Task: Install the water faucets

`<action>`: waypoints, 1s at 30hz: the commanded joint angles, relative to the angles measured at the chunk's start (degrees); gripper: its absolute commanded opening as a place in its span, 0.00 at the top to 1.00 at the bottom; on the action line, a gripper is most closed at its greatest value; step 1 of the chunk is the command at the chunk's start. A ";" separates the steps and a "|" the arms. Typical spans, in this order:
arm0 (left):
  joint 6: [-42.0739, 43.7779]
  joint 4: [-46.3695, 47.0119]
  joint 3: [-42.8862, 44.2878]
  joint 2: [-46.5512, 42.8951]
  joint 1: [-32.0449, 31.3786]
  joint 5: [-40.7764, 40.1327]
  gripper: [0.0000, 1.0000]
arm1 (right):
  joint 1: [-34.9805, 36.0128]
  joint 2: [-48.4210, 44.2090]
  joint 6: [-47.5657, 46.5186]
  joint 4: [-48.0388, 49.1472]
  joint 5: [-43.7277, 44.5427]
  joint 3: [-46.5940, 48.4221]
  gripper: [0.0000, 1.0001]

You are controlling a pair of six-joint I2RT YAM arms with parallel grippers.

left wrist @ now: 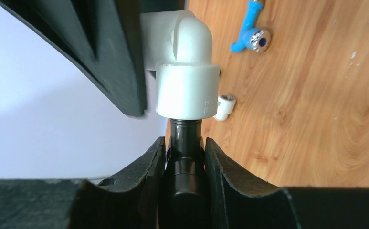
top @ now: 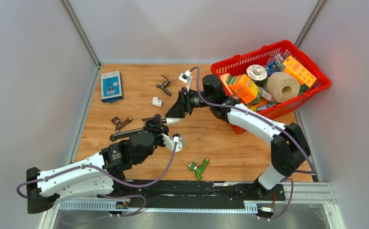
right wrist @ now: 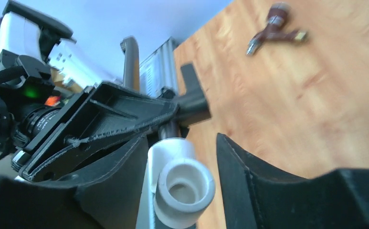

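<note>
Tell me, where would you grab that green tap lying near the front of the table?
The green tap lies flat on the table with nothing close around it, so I would come from straight above and pinch its long straight body across its width. That body looks like its longest, slimmest part; the short side branch offers less to hold.

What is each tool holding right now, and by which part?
Left tool clamps the dark-grey faucet by its stem, just behind the white elbow fitting on its end. Right tool straddles that elbow with a gap on one side: nothing gripped.
</note>
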 commanded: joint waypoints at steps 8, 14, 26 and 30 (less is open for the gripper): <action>-14.18 -9.45 14.83 1.42 17.43 35.28 1.00 | -5.87 -19.47 -36.79 2.30 9.24 -4.97 0.31; -18.05 -14.90 21.52 9.77 25.07 56.80 1.00 | -5.78 -29.49 -60.53 -3.85 6.60 -11.56 0.17; -18.59 -22.73 30.48 23.14 34.22 86.81 1.00 | 0.19 -30.48 -80.17 -19.51 2.64 -12.10 0.23; -17.88 -24.05 31.02 23.93 34.22 88.57 1.00 | 2.22 -28.29 -81.93 -21.09 4.31 -11.84 0.26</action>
